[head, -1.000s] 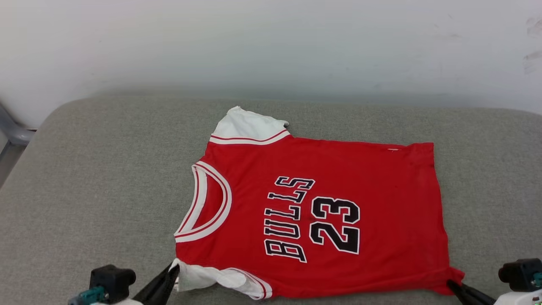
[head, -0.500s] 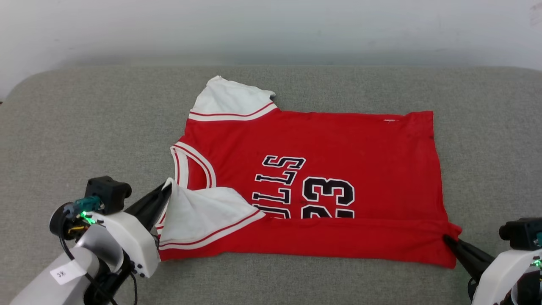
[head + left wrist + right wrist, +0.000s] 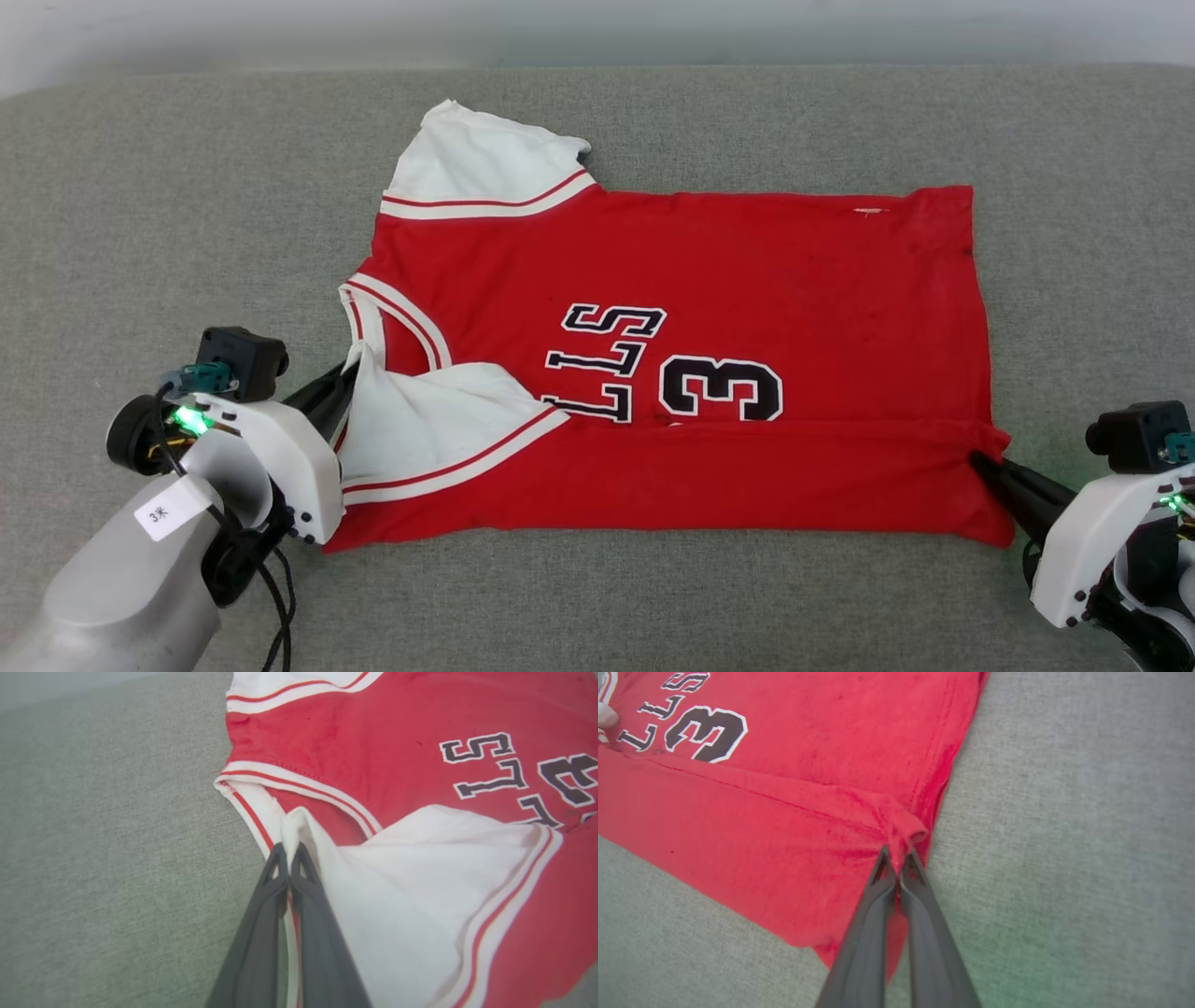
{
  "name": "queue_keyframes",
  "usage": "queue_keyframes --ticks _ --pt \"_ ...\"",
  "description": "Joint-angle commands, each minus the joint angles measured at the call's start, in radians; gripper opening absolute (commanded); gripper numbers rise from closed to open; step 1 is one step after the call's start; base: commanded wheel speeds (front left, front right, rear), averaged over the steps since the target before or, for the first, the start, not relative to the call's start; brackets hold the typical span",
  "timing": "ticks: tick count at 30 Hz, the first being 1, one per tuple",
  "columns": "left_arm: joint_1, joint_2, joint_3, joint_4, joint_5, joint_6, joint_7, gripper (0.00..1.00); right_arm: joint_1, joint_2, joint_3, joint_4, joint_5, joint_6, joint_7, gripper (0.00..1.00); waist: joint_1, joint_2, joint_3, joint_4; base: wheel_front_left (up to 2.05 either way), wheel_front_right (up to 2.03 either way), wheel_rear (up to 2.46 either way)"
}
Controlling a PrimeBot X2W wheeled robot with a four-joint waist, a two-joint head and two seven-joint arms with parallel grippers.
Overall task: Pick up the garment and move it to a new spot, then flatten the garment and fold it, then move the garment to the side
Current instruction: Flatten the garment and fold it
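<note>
Two hands were shut tight on the garment [image 3: 747, 252], which was spread over the grey padded surface [image 3: 187, 187] between them. The left hand [image 3: 347, 375] was closed on the tip of the white sleeve [image 3: 439, 420], its fingers [image 3: 261, 933] pinched together with only cloth between them. From that hand the sleeve was turned over onto the red chest, just beside the striped collar [image 3: 392, 317]. The right hand [image 3: 982, 459] was clamped on a bunched hem corner [image 3: 903, 833]. Between the two hands a red band of the near edge was folded over onto the body, so that the lettering [image 3: 611, 359] was partly covered just beyond the fold. The other sleeve [image 3: 481, 154] was laid flat, well beyond the left hand.

The step in hand was judged to be the folding itself, with a first lengthwise fold all but laid down, its edge still held. For the next move, both hands would need to open and be drawn back, so that the fold would be left where it lay. Drawing back before the cloth was free could be expected to skew the crease or drag the whole garment.
</note>
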Motion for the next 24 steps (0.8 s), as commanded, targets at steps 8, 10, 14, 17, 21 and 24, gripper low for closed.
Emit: queue_keyframes --ticks 8,10,14,17,21,24 --pt "-0.043 -0.040 -0.057 0.103 -0.024 -0.006 -0.050 0.00 -0.045 0.021 0.039 0.064 0.002 -0.002 -0.008 0.00 -0.0002 -0.0001 -0.004 0.006 0.00 0.00 0.00" --pt "-0.047 -0.047 -0.072 0.118 -0.034 -0.006 -0.062 0.00 -0.046 0.018 0.030 0.075 -0.006 -0.002 -0.021 0.47 -0.0002 -0.0001 -0.016 0.009 0.00 0.00 0.00" --pt "-0.064 -0.042 -0.085 0.134 -0.057 -0.006 -0.085 1.00 -0.034 0.026 0.005 0.074 -0.014 -0.001 -0.054 1.00 -0.0002 -0.0001 -0.046 0.015 0.00 0.00 0.00" --pt "-0.076 -0.023 -0.096 0.134 -0.059 -0.006 -0.089 1.00 -0.013 0.030 -0.013 0.057 -0.019 -0.001 -0.070 1.00 -0.0002 -0.0001 -0.072 0.020 0.00 0.00 0.00" --pt "-0.093 0.001 -0.110 0.113 -0.082 -0.006 -0.061 1.00 0.008 0.027 -0.046 0.026 -0.035 -0.001 -0.078 1.00 -0.0002 -0.0001 -0.099 0.030 0.00 0.00 0.00" --pt "-0.113 0.030 -0.119 0.088 -0.101 -0.006 -0.013 1.00 0.027 0.026 -0.078 0.005 -0.049 -0.001 -0.077 1.00 -0.0002 -0.0001 -0.114 0.041 0.00 0.00 0.00"
